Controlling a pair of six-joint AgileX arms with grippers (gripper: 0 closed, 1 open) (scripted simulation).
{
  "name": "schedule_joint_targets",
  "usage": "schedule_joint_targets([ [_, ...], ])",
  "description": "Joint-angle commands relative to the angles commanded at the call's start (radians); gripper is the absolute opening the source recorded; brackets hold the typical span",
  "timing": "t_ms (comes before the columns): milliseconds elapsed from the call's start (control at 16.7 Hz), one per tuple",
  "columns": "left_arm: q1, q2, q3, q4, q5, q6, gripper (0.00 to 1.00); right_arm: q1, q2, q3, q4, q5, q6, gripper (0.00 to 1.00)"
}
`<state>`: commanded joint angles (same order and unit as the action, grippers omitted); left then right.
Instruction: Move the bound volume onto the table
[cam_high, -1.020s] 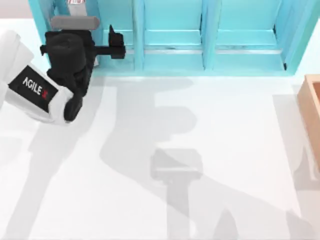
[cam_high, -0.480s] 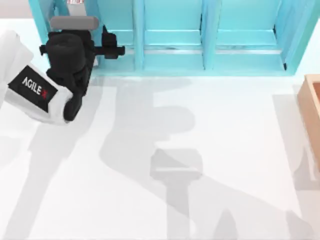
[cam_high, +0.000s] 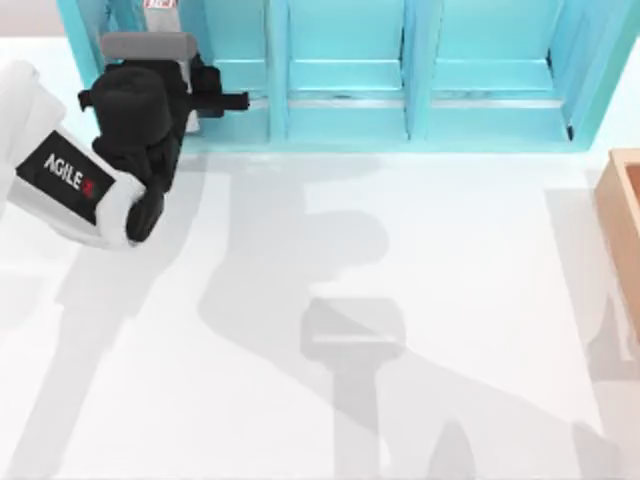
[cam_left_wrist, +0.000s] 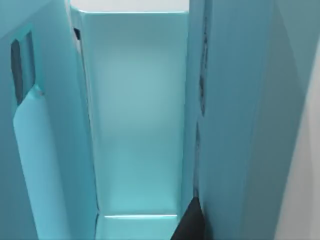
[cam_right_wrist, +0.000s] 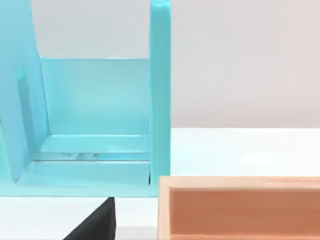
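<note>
- Turquoise shelf unit (cam_high: 420, 70) is running along the far edge of the white worktop (cam_high: 400, 300); arm shadows are lying across the worktop.
- Left hand (cam_high: 150, 45) is reaching into the shelf's leftmost bay, hidden under the wrist; can't tell its opening or whether it's gripping anything.
- Bound volume (cam_high: 160, 4): just a sliver with red lettering is peeking out at the top edge, in that same bay.
- Tan wooden box (cam_high: 622, 235) is getting cut off at the right edge.
</note>
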<state>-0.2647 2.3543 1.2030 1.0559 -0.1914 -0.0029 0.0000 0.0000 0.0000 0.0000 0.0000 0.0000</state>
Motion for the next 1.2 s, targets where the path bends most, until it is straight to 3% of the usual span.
schedule_joint_targets([
  [660, -0.011, -0.037, -0.016, -0.022, -0.007, -0.001, 0.0, 0.0, 0.0, 0.0, 0.0, 0.0, 0.0, 1.0],
  [900, -0.042, -0.231, -0.099, -0.142, -0.046, -0.008, 0.0, 0.0, 0.0, 0.0, 0.0, 0.0, 0.0, 1.0],
  [1200, -0.103, -0.652, -0.262, -0.373, -0.116, -0.014, 0.0, 0.0, 0.0, 0.0, 0.0, 0.0, 0.0, 1.0],
])
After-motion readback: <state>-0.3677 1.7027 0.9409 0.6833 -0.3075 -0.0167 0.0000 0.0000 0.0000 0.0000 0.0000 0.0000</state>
